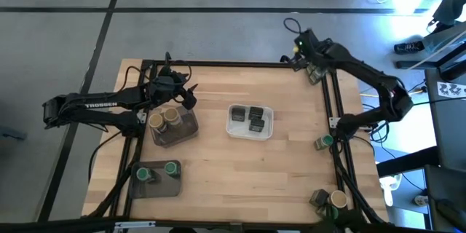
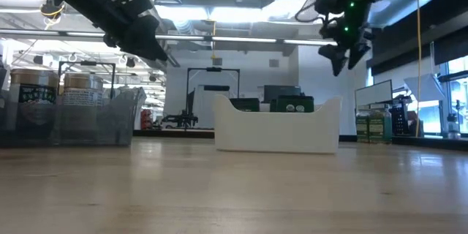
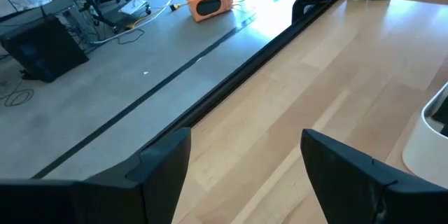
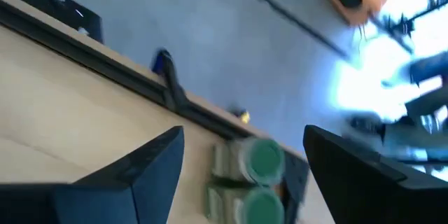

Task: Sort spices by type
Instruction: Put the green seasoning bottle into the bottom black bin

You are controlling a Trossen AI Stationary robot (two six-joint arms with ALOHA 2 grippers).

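Two tan-topped jars (image 1: 164, 119) stand in a grey tray (image 1: 188, 132), dark tins (image 1: 250, 117) in the white one (image 1: 233, 129). The left end effector (image 1: 191, 95) hangs partly open just above the jars. The right end effector (image 4: 241, 161) hangs open above green-lidded jars (image 4: 262, 159) at the bench (image 1: 240, 175) corner.

Both end effectors hang open above the table, left (image 1: 188, 95) and right (image 1: 300, 52).

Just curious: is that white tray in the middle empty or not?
Not empty. The white tray holds three dark tins, seen from above.

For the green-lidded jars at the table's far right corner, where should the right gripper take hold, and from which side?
Probably from above, fingers across the round body just under the lid: the green-lidded round jars stand upright, packed together at the corner, directly below the open right gripper.
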